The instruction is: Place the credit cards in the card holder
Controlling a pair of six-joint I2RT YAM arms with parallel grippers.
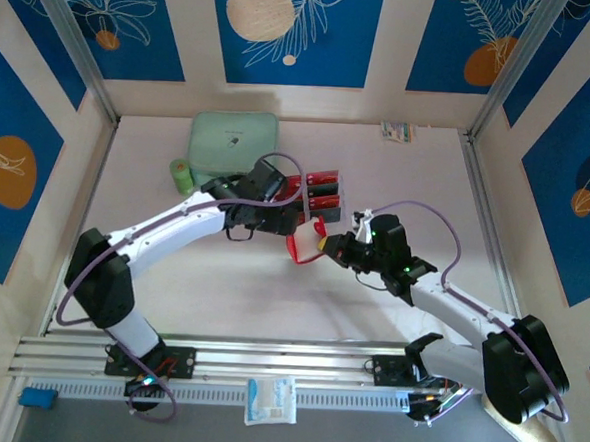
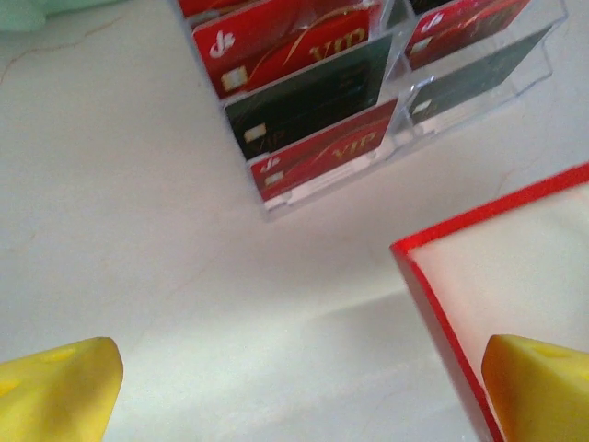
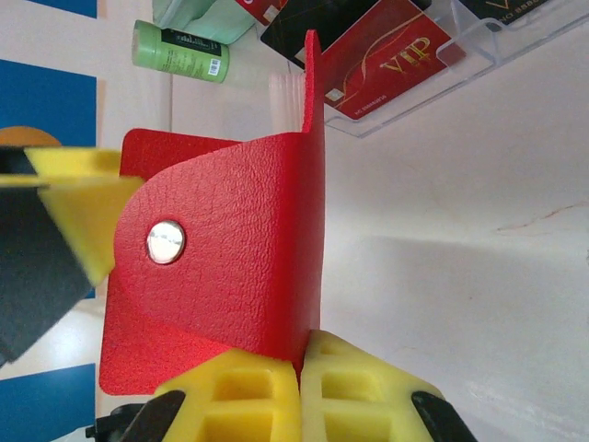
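Presenting as a robotics lab cell. Boxing in a pale desk (image 1: 271, 290) with blue leaf-print wall panels (image 1: 292, 30) and aluminium corner posts (image 1: 73, 45). Carrying left arm (image 1: 165, 223) and right arm (image 1: 460, 306) on a slotted aluminium rail (image 1: 286, 366) at the near edge.

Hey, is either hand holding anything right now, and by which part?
The right hand is shut on the red card holder, pinching one edge of its cover. The left hand is open, holding nothing.
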